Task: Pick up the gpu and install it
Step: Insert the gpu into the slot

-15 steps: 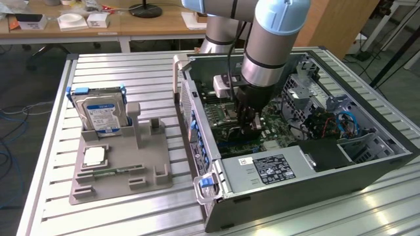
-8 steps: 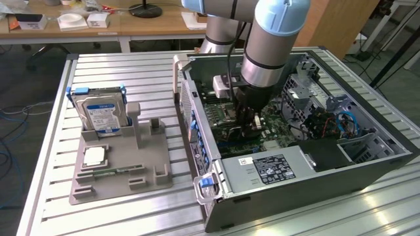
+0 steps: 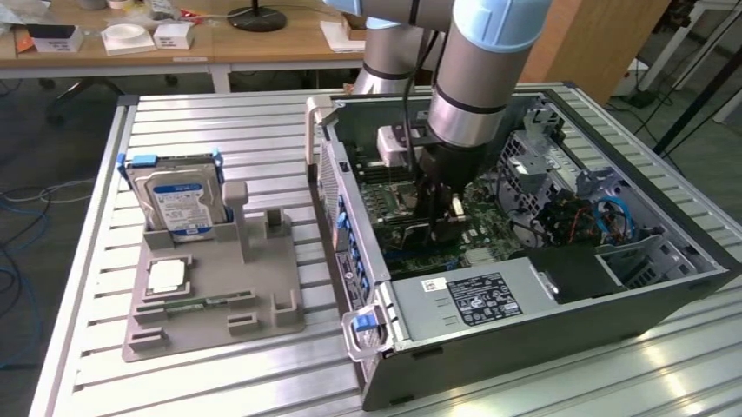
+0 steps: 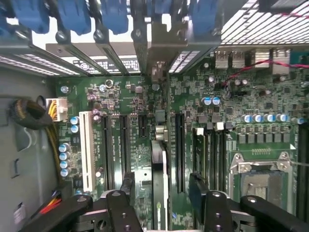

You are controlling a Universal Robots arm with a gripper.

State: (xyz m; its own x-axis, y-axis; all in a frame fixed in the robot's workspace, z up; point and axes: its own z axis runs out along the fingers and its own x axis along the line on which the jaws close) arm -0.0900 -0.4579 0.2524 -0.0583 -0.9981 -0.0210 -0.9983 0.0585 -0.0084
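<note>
The gpu (image 4: 159, 164) shows edge-on as a thin dark card standing upright on the green motherboard (image 4: 241, 96), its metal end bracket (image 4: 157, 72) against the case's rear slots. My gripper (image 4: 161, 193) straddles the card and is open, with a visible gap between each black finger (image 4: 128, 186) and the card's faces. In the exterior view my gripper (image 3: 447, 228) reaches straight down into the open computer case (image 3: 649, 287), low over the motherboard; the card itself is hidden there behind the fingers.
A grey parts rack (image 3: 208, 321) on the slatted table holds a silver hard drive (image 3: 180, 204) and a green memory stick (image 3: 197, 304). Inside the case are the power supply (image 3: 475, 300), a white slot (image 4: 87, 145), the CPU socket (image 4: 260, 179) and cables (image 3: 592, 217).
</note>
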